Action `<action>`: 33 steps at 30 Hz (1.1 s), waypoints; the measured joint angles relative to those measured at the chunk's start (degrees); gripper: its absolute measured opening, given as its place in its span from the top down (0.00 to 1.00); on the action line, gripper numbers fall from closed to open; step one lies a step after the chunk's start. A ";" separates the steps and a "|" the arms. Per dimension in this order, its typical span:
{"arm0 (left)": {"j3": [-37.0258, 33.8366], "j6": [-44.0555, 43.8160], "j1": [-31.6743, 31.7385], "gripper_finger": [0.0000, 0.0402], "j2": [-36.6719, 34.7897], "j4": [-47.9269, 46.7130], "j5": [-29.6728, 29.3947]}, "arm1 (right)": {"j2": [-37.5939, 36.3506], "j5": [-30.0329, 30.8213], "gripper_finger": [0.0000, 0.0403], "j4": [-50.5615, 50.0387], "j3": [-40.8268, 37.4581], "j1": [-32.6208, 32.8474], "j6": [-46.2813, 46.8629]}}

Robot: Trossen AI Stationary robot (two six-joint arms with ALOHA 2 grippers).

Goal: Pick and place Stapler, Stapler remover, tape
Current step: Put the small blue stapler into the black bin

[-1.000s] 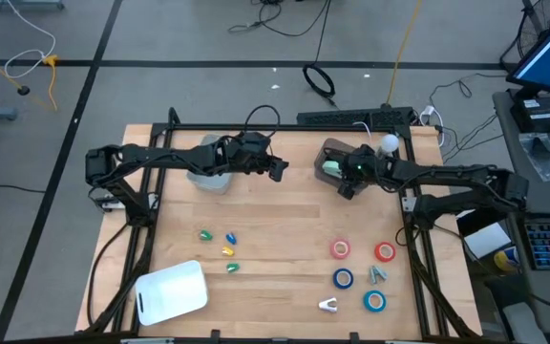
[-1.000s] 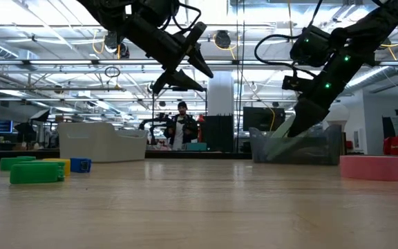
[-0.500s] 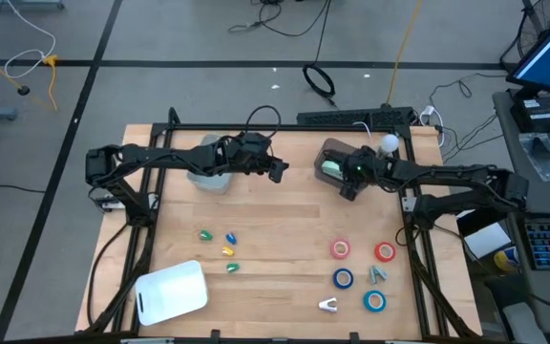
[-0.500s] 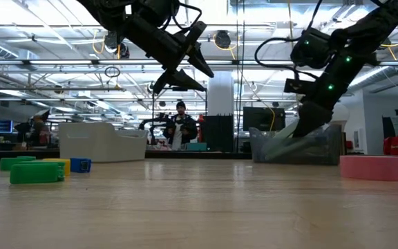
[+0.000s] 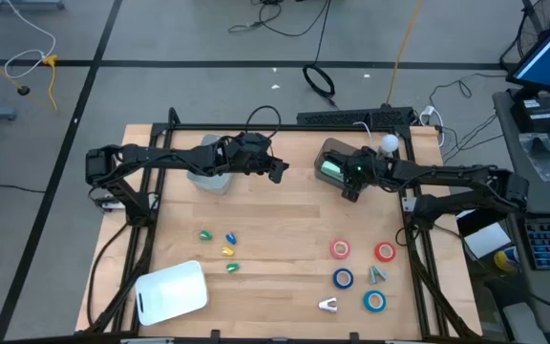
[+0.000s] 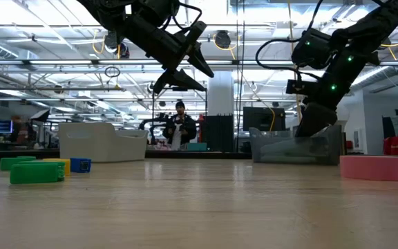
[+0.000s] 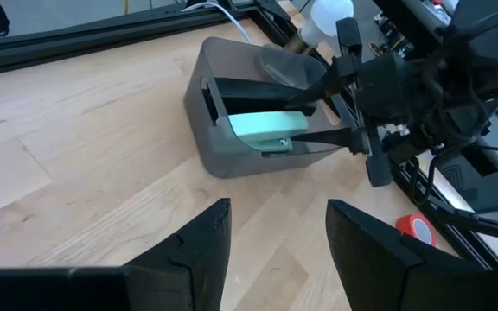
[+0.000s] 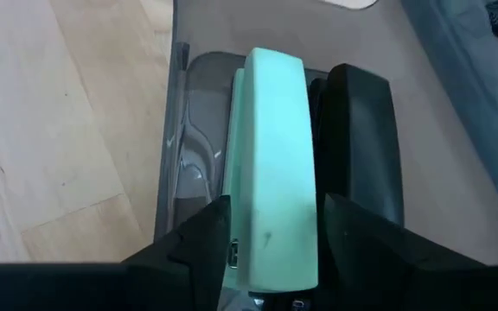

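A mint-green stapler (image 8: 271, 164) lies flat in the grey bin (image 5: 325, 153) at the table's far right, beside a long black object (image 8: 357, 138). My right gripper (image 5: 339, 173) hovers open just over the bin, its fingers on either side of the stapler and above it. My left gripper (image 5: 277, 170) hangs open in the air mid-table, left of that bin. Two red tape rolls (image 5: 340, 249) (image 5: 384, 252) and two blue ones (image 5: 343, 278) (image 5: 374, 301) lie flat near the right edge. Two staple removers (image 5: 378, 274) (image 5: 328, 305) lie among them.
A pale bin (image 5: 210, 174) sits under the left arm at the far left. Small green, blue and yellow blocks (image 5: 227, 250) lie at the near left, with a white lid-like tray (image 5: 172, 291) at the near edge. Bare wood lies mid-table. A person (image 6: 180, 128) stands beyond the table.
In the low view the stapler stood tilted under my right gripper with its lower end in the grey bin. It now lies down behind the bin wall. My right gripper has stayed almost in place. My left arm kept still.
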 joint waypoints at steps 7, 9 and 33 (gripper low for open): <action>0.00 1.49 -0.19 0.53 -0.02 -0.08 4.20 | -8.95 -0.39 0.58 -1.31 0.00 0.09 4.98; 0.00 1.47 -0.95 0.53 -0.02 -0.10 5.50 | -13.35 -0.51 0.60 -3.16 0.00 0.11 9.03; 0.00 -5.53 -17.59 0.53 -0.46 -37.19 3.28 | -50.56 -14.01 0.67 -17.61 0.00 5.54 23.32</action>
